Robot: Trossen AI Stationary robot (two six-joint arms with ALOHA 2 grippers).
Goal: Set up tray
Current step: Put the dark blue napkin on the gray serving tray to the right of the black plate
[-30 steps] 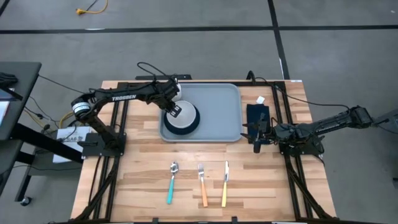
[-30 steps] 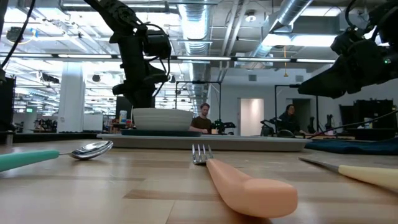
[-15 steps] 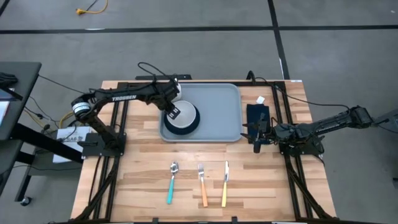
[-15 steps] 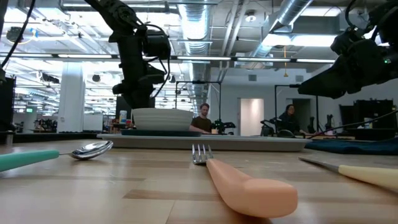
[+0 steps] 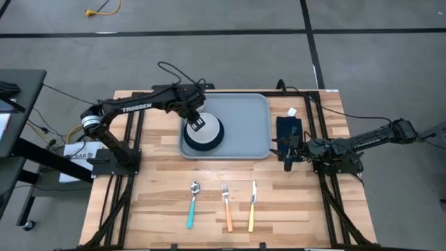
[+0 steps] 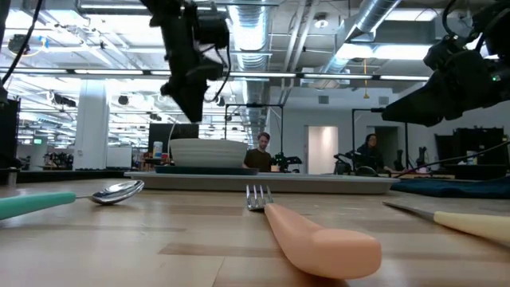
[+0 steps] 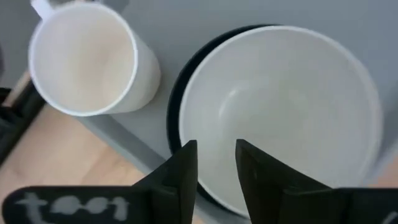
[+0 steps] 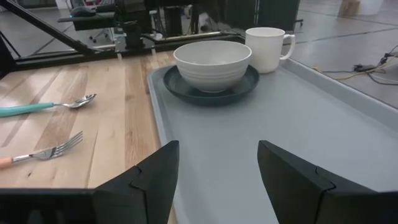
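The pale grey-blue tray (image 5: 244, 118) lies at the table's far middle. A white bowl (image 5: 207, 131) stands in a dark round plate (image 7: 176, 109) at the tray's near left corner. A white mug (image 7: 84, 59) stands on the tray behind the plate, toward the far edge. My left gripper (image 5: 198, 123) hangs above the bowl's left rim, pointing down, its fingers a narrow gap apart (image 7: 216, 146) and holding nothing. My right gripper (image 5: 288, 162) waits low at the tray's right side, open (image 8: 217, 149), looking across the tray at the bowl (image 8: 212, 62).
A black napkin (image 5: 288, 127) lies right of the tray, beneath my right gripper, with a small white object (image 5: 292, 111) at its far end. A teal-handled spoon (image 5: 192, 203), an orange-handled fork (image 5: 227, 206) and a yellow-handled knife (image 5: 252, 206) lie side by side near the near edge.
My left gripper has risen straight up from beside the bowl and now hangs clear above it. The bowl, plate and mug have stayed in place.
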